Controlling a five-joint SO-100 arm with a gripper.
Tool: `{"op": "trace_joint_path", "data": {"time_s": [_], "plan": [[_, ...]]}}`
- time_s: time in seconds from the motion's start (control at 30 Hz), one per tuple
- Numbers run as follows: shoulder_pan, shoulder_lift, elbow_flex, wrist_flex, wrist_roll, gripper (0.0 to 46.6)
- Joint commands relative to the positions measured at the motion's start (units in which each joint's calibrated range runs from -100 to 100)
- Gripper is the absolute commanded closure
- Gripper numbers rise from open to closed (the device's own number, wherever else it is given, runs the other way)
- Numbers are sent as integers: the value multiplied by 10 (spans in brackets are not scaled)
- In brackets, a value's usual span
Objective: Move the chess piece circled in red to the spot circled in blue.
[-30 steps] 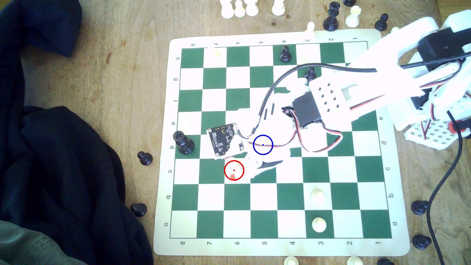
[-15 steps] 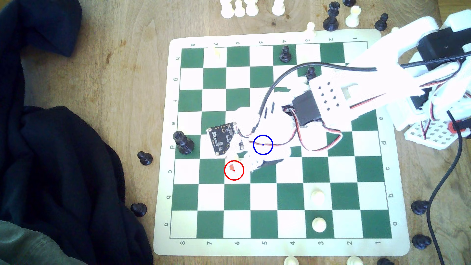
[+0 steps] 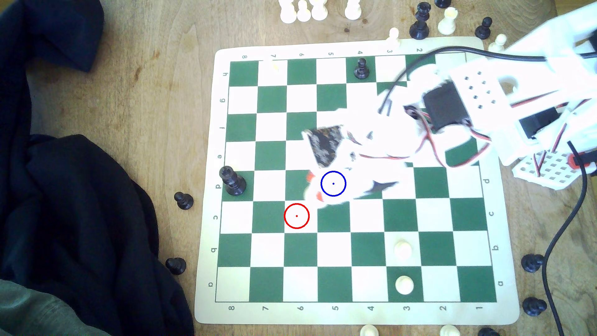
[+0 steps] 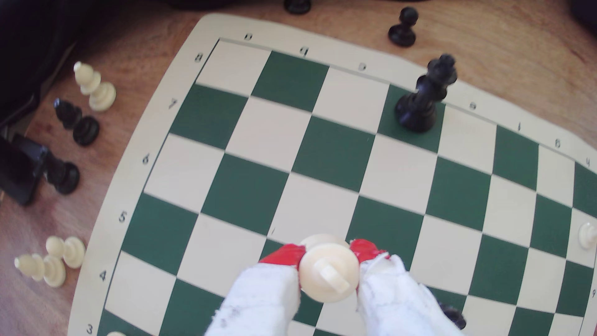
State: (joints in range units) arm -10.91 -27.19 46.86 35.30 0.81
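In the wrist view the cream-white chess piece [image 4: 329, 271] with its rounded top is pinched between two red-tipped white fingers [image 4: 284, 255], lifted off the green-and-white board [image 4: 235, 200]. My gripper [image 4: 326, 251] is shut on it. In the exterior view the gripper [image 3: 315, 186] is blurred and hovers at the left edge of the blue-ringed spot [image 3: 333, 183]; the piece itself is lost in white glare there. The red-ringed white square [image 3: 296, 215] lies bare, one square down and to the exterior view's left of the spot.
A tall black piece [image 3: 232, 181] stands two squares to the exterior view's left of the gripper. A black pawn [image 3: 361, 68] stands at the far row, and two white pawns [image 3: 403, 248] [image 3: 404, 285] near the front. Dark cloth [image 3: 80, 210] covers the left; loose pieces ring the board.
The gripper left the red-ringed square with the piece in it, rose and swung up and right to the blue ring. The arm drew back toward the exterior view's right.
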Motion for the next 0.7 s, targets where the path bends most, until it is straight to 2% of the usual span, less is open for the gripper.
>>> {"op": "trace_joint_path", "data": {"time_s": [0.0, 0.43, 0.67], "plan": [[-4, -50, 29, -28, 2, 463], [23, 29, 60, -88, 4, 463], [40, 29, 76, -90, 8, 463]]}}
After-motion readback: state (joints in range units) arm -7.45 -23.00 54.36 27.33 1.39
